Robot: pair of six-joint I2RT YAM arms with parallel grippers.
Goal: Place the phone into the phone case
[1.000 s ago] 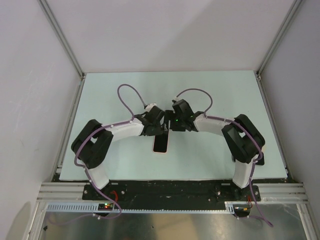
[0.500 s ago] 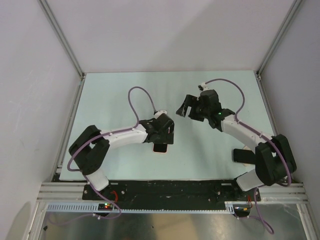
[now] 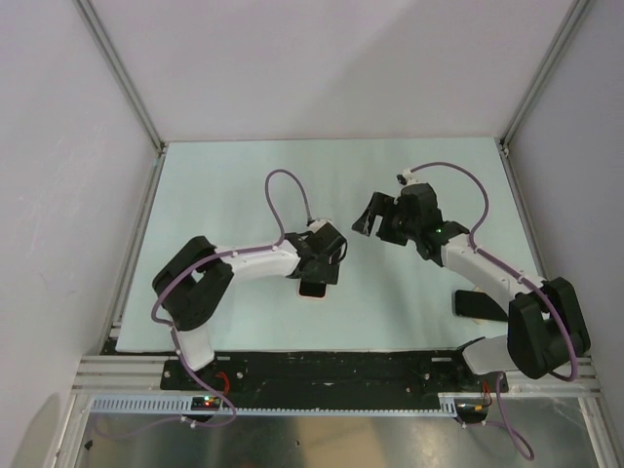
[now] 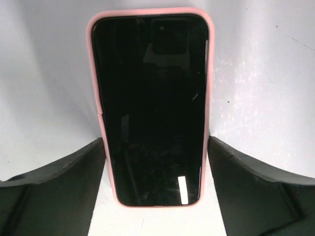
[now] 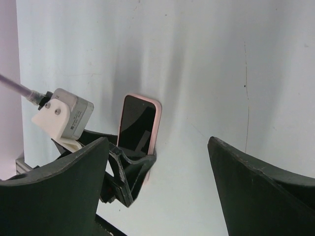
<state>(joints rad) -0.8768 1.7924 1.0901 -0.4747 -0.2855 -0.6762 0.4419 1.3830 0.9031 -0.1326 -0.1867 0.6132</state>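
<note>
The phone (image 4: 152, 108), with a glossy black screen, lies flat on the table inside the pale pink phone case (image 4: 210, 98), which shows as a rim all round it. My left gripper (image 4: 155, 142) is open, low over the phone's near end, with one finger on each long side. In the top view the left gripper (image 3: 320, 255) covers most of the phone (image 3: 312, 289). My right gripper (image 3: 373, 216) is open and empty, raised to the right of the phone. The right wrist view shows the phone (image 5: 138, 125), the case's rim (image 5: 156, 123) and the left gripper (image 5: 128, 167) from a distance.
A flat black block (image 3: 478, 303) lies on the pale green mat (image 3: 244, 185) by the right arm's base. White walls and aluminium rails (image 3: 127, 83) close in the table on three sides.
My right gripper has let go at the phone's far end and swung up and away to the right. My left gripper has shifted toward the near end and now straddles the phone.
</note>
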